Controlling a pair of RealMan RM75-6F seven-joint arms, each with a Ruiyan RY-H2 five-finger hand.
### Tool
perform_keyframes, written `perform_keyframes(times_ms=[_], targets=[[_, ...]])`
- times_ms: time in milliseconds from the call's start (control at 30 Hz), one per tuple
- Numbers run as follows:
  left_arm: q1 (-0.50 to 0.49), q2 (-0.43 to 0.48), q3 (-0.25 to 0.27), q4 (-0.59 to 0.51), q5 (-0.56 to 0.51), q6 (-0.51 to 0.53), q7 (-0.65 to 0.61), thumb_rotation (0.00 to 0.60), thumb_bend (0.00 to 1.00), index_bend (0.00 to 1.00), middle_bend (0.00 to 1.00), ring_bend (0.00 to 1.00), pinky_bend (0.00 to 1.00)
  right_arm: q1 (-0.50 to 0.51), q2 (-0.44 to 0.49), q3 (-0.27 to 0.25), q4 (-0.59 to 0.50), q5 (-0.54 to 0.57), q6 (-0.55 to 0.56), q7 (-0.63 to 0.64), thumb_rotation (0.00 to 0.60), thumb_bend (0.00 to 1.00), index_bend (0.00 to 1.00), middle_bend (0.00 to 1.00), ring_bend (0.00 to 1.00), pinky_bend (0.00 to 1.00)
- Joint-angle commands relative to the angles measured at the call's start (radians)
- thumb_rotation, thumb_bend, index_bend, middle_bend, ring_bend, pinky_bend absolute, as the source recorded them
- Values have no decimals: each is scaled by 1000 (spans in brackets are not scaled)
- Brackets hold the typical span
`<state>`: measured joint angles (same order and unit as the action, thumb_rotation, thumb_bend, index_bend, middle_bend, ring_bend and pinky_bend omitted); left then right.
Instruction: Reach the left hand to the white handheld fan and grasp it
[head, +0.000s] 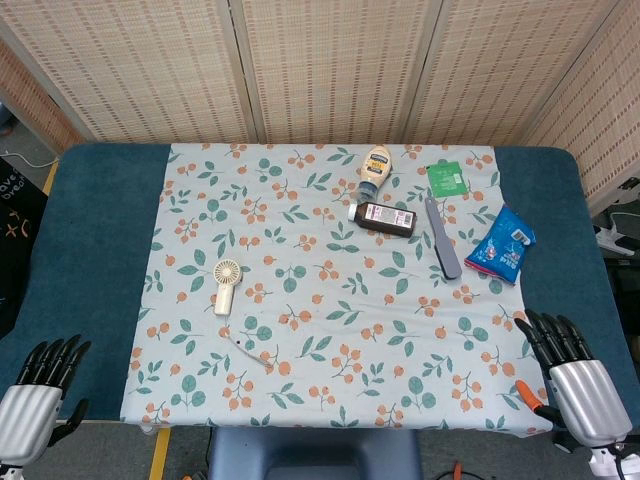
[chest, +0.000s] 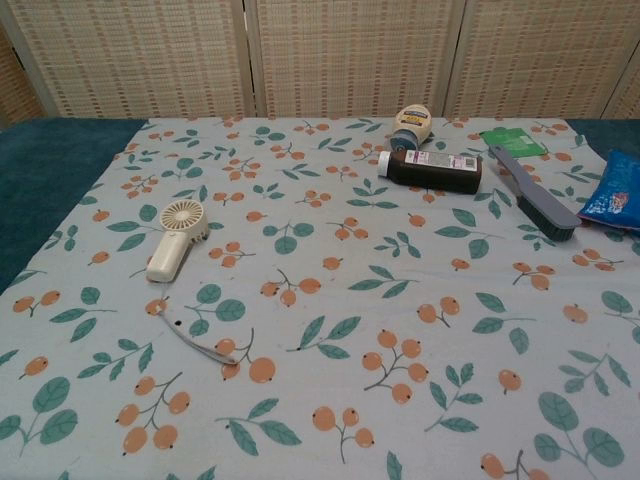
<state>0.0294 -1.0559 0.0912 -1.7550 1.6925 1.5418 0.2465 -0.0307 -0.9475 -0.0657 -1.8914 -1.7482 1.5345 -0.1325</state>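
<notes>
Two containers lie on their sides at the far middle of the table (head: 100, 200): a cream squeeze bottle (head: 376, 163) with a blue cap, and just in front of it a dark brown bottle (head: 386, 218) with a white cap and a printed label. What is inside either cannot be told. To the right lie one green packet (head: 447, 177), one grey brush (head: 442, 237) and one blue snack bag (head: 501, 244), each apart from the others.

The white handheld fan (head: 226, 284) lies flat on the left half of the floral cloth (head: 330, 340), round head toward the far side, handle toward the near edge. Just nearer, a thin white strap (head: 248, 350) lies on the cloth, joined to the fan's handle by a thin cord.

There are two robot hands. The left robot hand (head: 38, 395) sits at the near left corner over the blue table surface, fingers extended and slightly apart, holding nothing, well apart from the fan. The right robot hand (head: 567, 375) sits at the near right corner, fingers likewise stretched out and empty.

Only the head view shows the robot hands and a small orange-handled tool (head: 530, 397) beside the right robot hand. The chest view shows neither hand, but gives the fan's grille, the brush bristles and the strap more closely, and cuts off part of the snack bag.
</notes>
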Motion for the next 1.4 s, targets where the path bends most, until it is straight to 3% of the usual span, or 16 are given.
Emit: perform_keyframes(times_ms=[33,133,233,300,367,467,600,833,1400], targets=[[-14,-11,-6,7,-12,-26,5,600,388,0,0,0,49,-1,0,4,1,5,5,-1,600,214,0,0,0,0],[-33,-35,-13,24,-5,-47,4,600,408,0,0,0,79,-3,1,8,2,14,11,-3,600,215,0,0,0,0],[-65,-96,-38,72,8,-61,-23,600,461,0,73,26,208,-1,-7,18,7,25,15,-6,600,214,0,0,0,0],[-99,-147,-62,110,5,-92,-28,600,538,0,277,180,432,3,-18,25,15,41,6,-16,600,215,0,0,0,0],[-138,-187,-81,140,-8,-140,-40,600,631,0,549,435,724,9,-30,33,24,61,-7,-29,600,215,0,0,0,0],[-201,-251,-114,193,-56,-234,-39,600,688,0,720,589,870,22,-52,48,39,103,-35,-50,600,215,0,0,0,0],[-272,-333,-145,277,-100,-324,-31,600,691,0,811,663,921,35,-78,67,56,144,-52,-79,600,215,0,0,0,0],[-349,-416,-192,374,-195,-421,-5,600,838,0,895,735,968,58,-108,86,86,225,-104,-109,600,215,0,0,0,0],[-472,-556,-202,548,-245,-502,15,600,838,0,916,748,977,73,-131,95,104,265,-111,-139,600,215,0,0,0,0]])
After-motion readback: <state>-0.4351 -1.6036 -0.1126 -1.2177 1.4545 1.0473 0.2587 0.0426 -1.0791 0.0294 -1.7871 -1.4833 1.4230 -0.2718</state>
